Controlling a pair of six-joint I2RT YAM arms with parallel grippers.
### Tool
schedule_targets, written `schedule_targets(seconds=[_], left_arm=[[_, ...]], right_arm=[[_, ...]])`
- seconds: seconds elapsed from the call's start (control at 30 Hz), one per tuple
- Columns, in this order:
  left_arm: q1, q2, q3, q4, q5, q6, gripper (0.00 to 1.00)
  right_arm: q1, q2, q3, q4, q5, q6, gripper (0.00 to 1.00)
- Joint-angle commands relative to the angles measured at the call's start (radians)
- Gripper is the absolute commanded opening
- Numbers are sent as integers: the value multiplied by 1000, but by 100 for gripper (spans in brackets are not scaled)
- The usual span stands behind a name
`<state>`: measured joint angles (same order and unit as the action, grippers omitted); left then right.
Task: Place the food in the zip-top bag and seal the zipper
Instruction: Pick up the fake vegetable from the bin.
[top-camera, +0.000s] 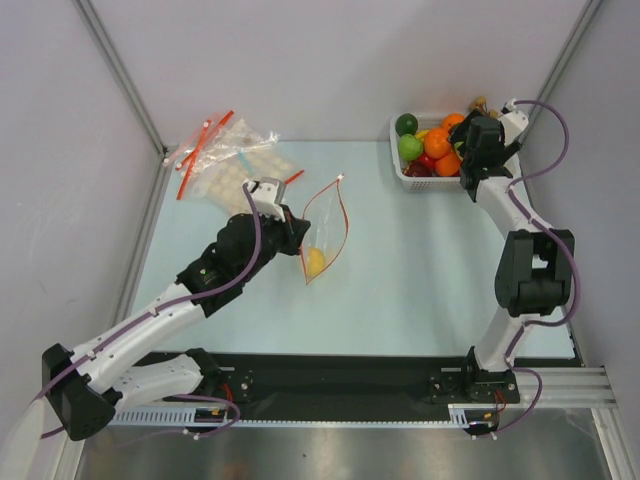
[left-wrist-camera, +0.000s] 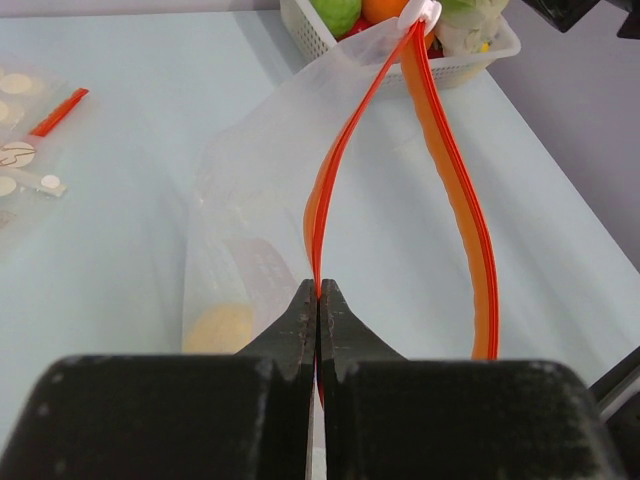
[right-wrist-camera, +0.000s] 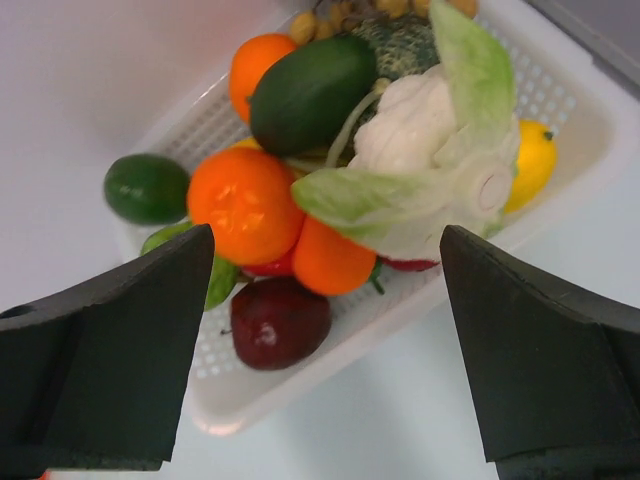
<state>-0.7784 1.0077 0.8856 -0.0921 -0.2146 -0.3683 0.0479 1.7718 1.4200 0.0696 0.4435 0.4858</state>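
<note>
We pinch the zip-top bag (top-camera: 326, 228) at the centre of the overhead view, the left pincer (left-wrist-camera: 318, 298) pressed together on one lip of the red-orange zipper (left-wrist-camera: 455, 190) so the mouth gapes. The bag is clear and floppy, with one yellow piece (top-camera: 315, 262) inside. Our right pincer (right-wrist-camera: 325, 245) hangs spread wide and empty over the white basket (right-wrist-camera: 570, 110) at upper right. We should descend straight onto the top orange (right-wrist-camera: 243, 205) and grip its widest part.
</note>
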Motion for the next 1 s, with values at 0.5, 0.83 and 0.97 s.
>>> schedule_targets(seconds=[0.5, 0.83, 0.97], left_arm=[[-10, 17, 46, 5, 26, -17, 0], [-12, 6, 44, -4, 12, -15, 0], [-12, 9, 44, -5, 4, -11, 0]], right_arm=[[-80, 400, 399, -209, 135, 27, 100], [-85, 396, 347, -182, 156, 4, 71], [-82, 345, 318, -154, 143, -35, 19]])
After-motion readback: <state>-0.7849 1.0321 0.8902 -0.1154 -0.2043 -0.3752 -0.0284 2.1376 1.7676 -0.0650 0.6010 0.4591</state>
